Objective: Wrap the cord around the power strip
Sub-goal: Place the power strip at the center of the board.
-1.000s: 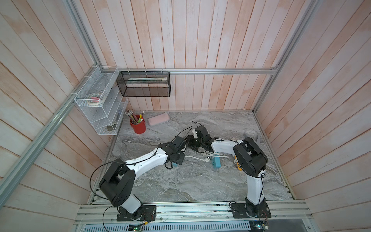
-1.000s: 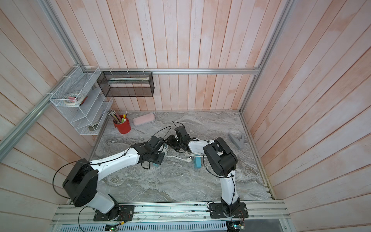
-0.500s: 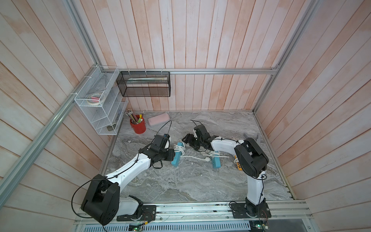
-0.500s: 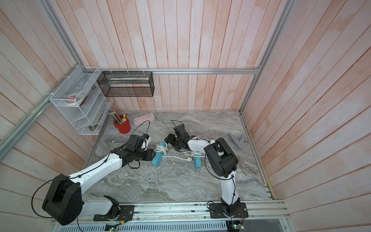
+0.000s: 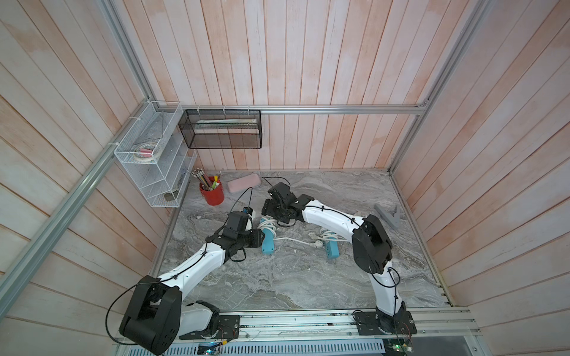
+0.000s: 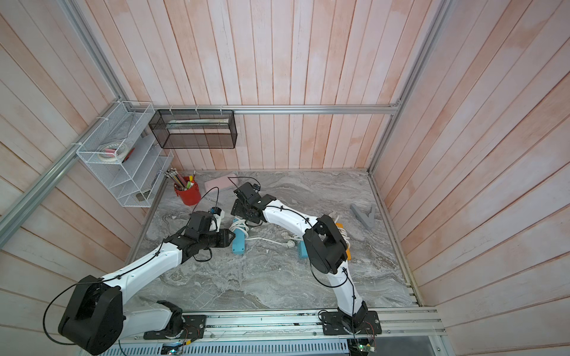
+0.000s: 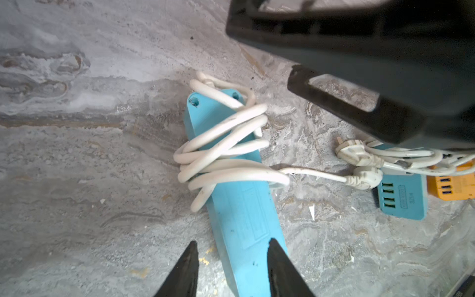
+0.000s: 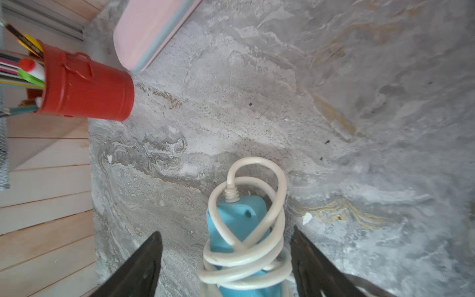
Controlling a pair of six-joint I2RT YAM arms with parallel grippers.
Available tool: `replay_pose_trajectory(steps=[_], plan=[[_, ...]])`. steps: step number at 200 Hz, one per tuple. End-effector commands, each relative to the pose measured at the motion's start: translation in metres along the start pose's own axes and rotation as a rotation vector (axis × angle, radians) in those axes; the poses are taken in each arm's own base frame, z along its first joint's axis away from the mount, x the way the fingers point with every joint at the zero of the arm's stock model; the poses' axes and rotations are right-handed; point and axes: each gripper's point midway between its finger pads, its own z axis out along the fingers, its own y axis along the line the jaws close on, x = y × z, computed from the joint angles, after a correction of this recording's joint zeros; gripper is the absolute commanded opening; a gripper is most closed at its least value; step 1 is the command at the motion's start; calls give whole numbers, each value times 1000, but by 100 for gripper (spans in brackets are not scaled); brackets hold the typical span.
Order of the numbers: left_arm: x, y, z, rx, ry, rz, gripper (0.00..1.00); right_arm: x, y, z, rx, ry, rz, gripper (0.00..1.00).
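Location: power strip (image 5: 267, 245) at 4 o'clock of red cup (image 5: 212, 195), cord (image 7: 223, 144) loosely wound. Both claws apart: left gripper (image 7: 233, 241) astride bare end, right gripper (image 8: 226, 230) around coils. Risk: nothing pins coils, so they slide off end; free plug (image 5: 315, 244) at 3 o'clock drags them loose.

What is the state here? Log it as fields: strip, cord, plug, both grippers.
strip: light blue plastic power strip, lying flat on the grey marbled tabletop
cord: white cord, several loose turns around the strip's cable end
plug: white plug, on the tabletop beside the strip, tail unwrapped
left gripper: left gripper open, at the strip's bare end
right gripper: right gripper open, jaws either side of the wrapped end, gaps showing
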Motion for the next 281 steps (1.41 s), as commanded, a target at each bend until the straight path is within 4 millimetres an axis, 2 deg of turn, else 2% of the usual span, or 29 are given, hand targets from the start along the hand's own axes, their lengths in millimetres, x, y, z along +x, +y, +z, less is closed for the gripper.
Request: replay_pose_trajectory(steps=[1, 25, 55, 72, 91, 98, 118, 135, 161, 183, 206, 226, 236, 249, 258, 281], plan=[[-7, 1, -7, 36, -46, -32, 46, 14, -22, 14, 128, 47, -62, 80], [-5, 2, -7, 37, -30, -58, 46, 23, -21, 33, 156, 112, -99, 79], [2, 8, -11, 24, -25, -97, 46, 40, -26, 45, 197, 150, -152, 79], [4, 13, -16, 25, -27, -151, 48, 45, -32, 53, 179, 171, -142, 75], [6, 18, -24, 60, -25, -240, 52, 43, -27, 55, 89, 155, -136, 68], [8, 18, -26, 88, -24, -274, 53, 43, -22, 54, 29, 149, -127, 64], [18, 8, -30, 184, -17, -337, 56, 42, -5, 42, -202, 113, -89, 44], [30, 6, -27, 231, -3, -394, 59, 40, -5, 31, -355, 93, -35, 35], [44, 5, -18, 286, 10, -472, 63, 26, 8, 6, -546, 24, -10, 31], [45, -3, -15, 350, -2, -513, 67, 30, 4, 10, -551, 66, 11, 29], [47, -2, -15, 320, 3, -497, 67, 31, -6, 15, -514, 64, 32, 29], [50, -4, -14, 259, 12, -452, 68, 27, -10, 12, -501, 48, 56, 34], [56, -7, -11, 205, 30, -418, 68, 22, -10, 10, -489, 36, 63, 40], [64, -6, -8, 145, 52, -407, 68, 16, -9, 7, -473, 16, 61, 55], [68, -3, -8, 109, 55, -414, 68, 9, -9, 3, -464, -1, 55, 62], [68, -3, -8, 81, 41, -420, 69, -13, -12, -16, -447, -56, 17, 69]])
